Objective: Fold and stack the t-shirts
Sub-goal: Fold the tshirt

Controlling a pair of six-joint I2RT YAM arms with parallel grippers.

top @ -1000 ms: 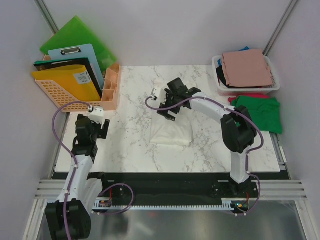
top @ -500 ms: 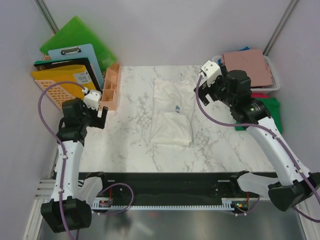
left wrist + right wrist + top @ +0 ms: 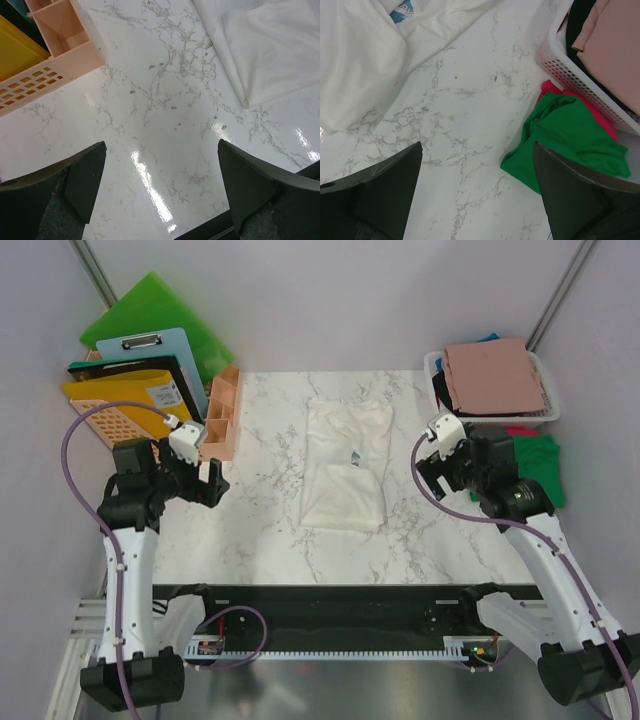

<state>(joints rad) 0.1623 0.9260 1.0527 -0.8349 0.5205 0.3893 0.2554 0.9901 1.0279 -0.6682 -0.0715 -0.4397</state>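
A cream-white t-shirt [image 3: 345,465] lies mid-table, its lower part doubled over, a small blue print [image 3: 355,454] showing. It fills the top right of the left wrist view [image 3: 270,45] and the top left of the right wrist view [image 3: 365,55]. A green t-shirt [image 3: 535,465] lies crumpled at the right over a red one [image 3: 600,122]. A dusty-pink t-shirt [image 3: 495,377] tops the white basket [image 3: 570,75]. My left gripper [image 3: 213,483] hangs open over bare marble [image 3: 161,150] left of the white shirt. My right gripper [image 3: 432,465] is open [image 3: 476,150] between the white and green shirts.
A peach mesh organiser [image 3: 130,420] with folders and a clipboard stands at the back left, a peach tray [image 3: 222,415] beside it, its corner visible in the left wrist view [image 3: 60,35]. A green board [image 3: 160,310] leans behind. The table's dark front edge [image 3: 210,232] lies below the left jaws.
My right arm has drawn back from over the white shirt to the right side of the table, leaving the shirt laid out. My left arm has swung up and towards the table.
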